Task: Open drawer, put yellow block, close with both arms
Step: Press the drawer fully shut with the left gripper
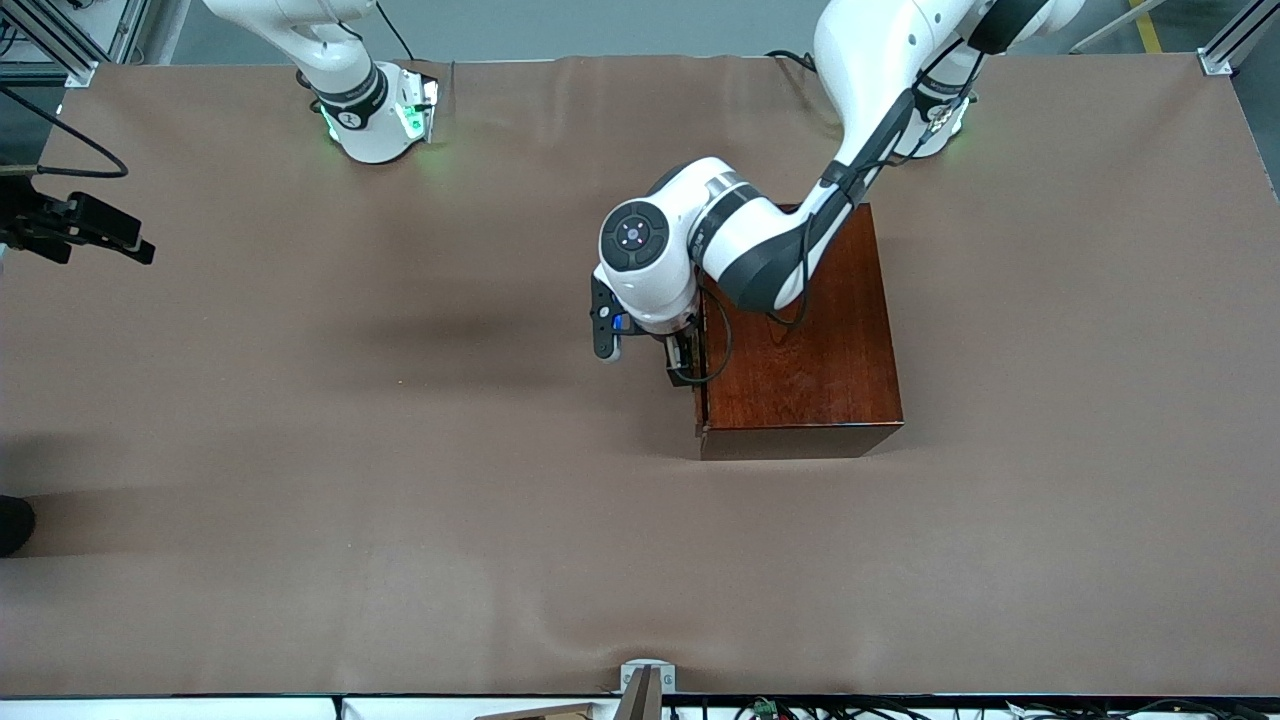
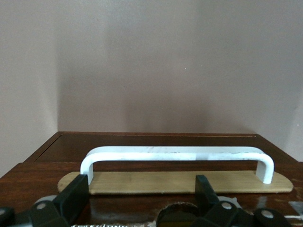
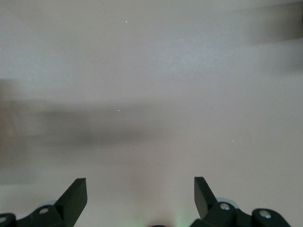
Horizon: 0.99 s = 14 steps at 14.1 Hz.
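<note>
The dark reddish-brown wooden box (image 1: 800,340) stands mid-table with its drawer (image 2: 151,144) shut, the drawer's front turned toward the right arm's end of the table. In the left wrist view the white bar handle (image 2: 177,157) runs across a light-wood plate on that front. My left gripper (image 2: 140,182) is open right at the drawer front, its fingers (image 2: 75,194) short of the handle and holding nothing; the front view shows it (image 1: 685,360) against the box's face. My right gripper (image 3: 140,187) is open over bare cloth, and that arm waits. The yellow block is out of view.
Brown cloth (image 1: 400,450) covers the whole table. The right arm's green-lit base (image 1: 375,115) stands at the table's edge farthest from the front camera. A black device (image 1: 80,228) juts in at the right arm's end. A small bracket (image 1: 645,680) sits at the edge nearest the camera.
</note>
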Motion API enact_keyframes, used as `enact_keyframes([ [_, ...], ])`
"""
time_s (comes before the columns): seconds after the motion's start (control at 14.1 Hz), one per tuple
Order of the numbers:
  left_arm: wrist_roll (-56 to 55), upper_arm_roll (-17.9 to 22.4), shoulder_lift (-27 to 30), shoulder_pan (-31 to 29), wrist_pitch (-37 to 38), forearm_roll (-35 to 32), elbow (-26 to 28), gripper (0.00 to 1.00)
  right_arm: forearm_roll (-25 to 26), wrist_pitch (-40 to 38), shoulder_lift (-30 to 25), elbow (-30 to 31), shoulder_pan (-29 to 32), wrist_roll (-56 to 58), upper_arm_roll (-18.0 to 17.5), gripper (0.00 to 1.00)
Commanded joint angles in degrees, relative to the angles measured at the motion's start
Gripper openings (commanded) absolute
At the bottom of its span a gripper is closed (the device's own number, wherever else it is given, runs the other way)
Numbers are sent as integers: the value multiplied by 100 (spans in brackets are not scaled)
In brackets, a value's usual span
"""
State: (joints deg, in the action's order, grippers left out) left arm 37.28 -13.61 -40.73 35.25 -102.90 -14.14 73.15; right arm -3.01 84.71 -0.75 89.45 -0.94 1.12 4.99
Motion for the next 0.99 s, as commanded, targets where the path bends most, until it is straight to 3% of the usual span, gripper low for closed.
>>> enact_keyframes([
  [0.0, 226, 78, 136, 79, 208, -229, 138, 100, 55, -24, -12, -51, 6, 37, 11, 100],
  [0.64, 183, 122, 109, 70, 858, -431, 147, 100, 46, -16, 5, -51, -3, 37, 2, 100],
  [0.92, 8, 105, 39, 96, 685, -423, 103, 100, 55, 2, 31, -60, -3, 37, 2, 100],
])
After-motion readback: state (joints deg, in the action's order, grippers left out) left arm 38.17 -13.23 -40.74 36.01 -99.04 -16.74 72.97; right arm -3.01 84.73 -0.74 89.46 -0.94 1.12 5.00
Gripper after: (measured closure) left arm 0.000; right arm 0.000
